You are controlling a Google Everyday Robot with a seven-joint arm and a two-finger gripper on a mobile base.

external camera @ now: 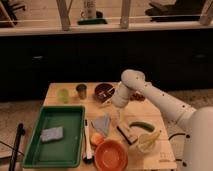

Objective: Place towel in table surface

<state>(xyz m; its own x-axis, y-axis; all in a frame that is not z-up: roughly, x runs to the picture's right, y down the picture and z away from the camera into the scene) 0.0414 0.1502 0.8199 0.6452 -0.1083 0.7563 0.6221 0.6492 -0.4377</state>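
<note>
gripper mid-table, grip state unclear | towel on table surface near the middle | risk: snagging orange bowl

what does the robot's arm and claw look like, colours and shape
The arm is smooth glossy white, built of thick rounded tubular segments with a bulbous joint near the top. No cables or markings show on it. The claw sits at the arm's lower end over the table surface, pale like the arm; its finer details cannot be made out.
</note>
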